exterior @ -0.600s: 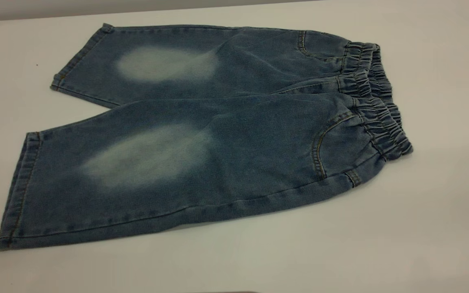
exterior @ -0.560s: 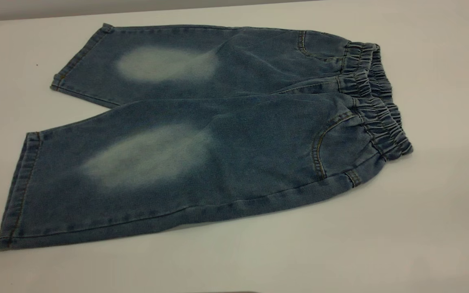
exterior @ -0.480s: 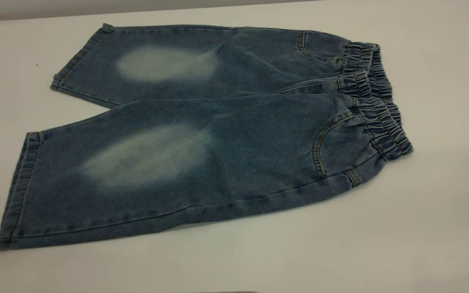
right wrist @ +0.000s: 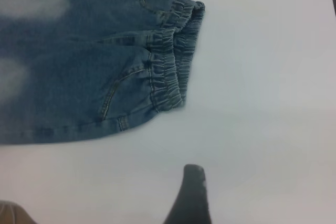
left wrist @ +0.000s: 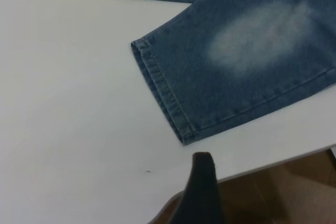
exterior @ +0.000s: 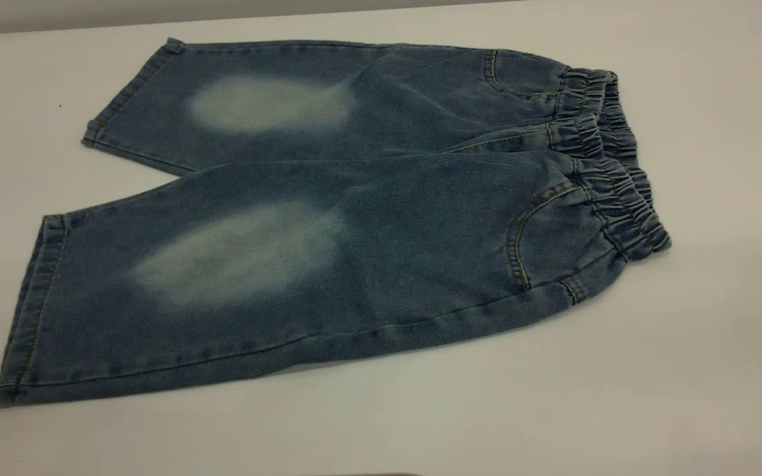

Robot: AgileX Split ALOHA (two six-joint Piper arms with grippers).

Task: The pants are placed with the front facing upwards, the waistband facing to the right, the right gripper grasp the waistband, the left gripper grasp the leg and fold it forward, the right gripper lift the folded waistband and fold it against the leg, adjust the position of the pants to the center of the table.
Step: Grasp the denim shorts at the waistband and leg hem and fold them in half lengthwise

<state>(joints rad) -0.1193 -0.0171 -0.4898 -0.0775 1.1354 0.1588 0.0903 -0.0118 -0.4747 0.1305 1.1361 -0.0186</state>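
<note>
while pants (exterior: 381,218) lie flat, both claws untouching

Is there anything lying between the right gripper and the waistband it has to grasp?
Nothing visible. In the right wrist view, only bare table separates the right gripper from the waistband of the pants, which lie flat and unfolded.
</note>
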